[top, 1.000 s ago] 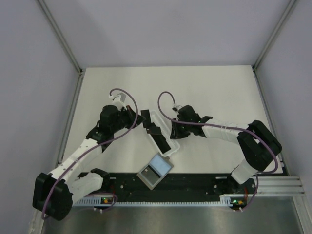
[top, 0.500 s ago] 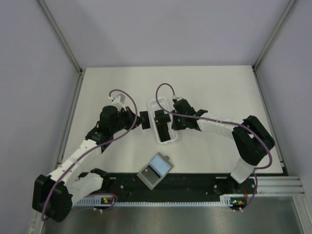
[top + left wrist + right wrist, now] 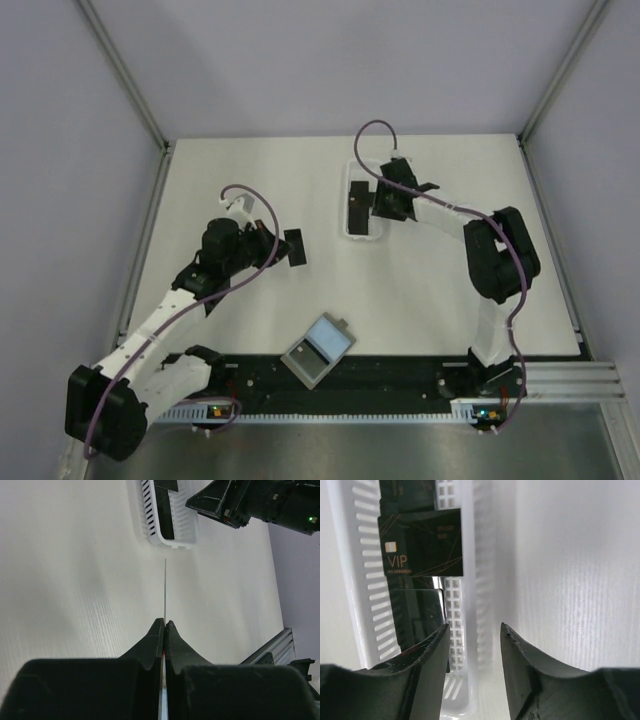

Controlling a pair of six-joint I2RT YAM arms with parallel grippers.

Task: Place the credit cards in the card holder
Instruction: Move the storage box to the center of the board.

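Note:
My left gripper [image 3: 283,250] is shut on one black credit card [image 3: 296,248], held off the table left of centre. In the left wrist view that card [image 3: 165,590] shows edge-on as a thin line rising from the gripper [image 3: 164,621]. More credit cards [image 3: 358,205] lie in a white slotted tray [image 3: 365,236] at the far middle. My right gripper [image 3: 372,200] is open, its jaws straddling the tray's right wall [image 3: 470,555] without clamping it. A black card marked VIP [image 3: 420,542] lies ahead of the right gripper [image 3: 475,632]. The grey card holder [image 3: 318,350] lies open near the front edge.
The right arm [image 3: 260,502] shows beside the tray [image 3: 182,530] in the left wrist view. A black rail [image 3: 400,375] runs along the near edge partly under the card holder. Metal frame posts stand at the table's far corners.
The right arm has carried the white tray with its cards from beside the card holder to the far middle of the table. The left gripper kept its card and barely shifted.

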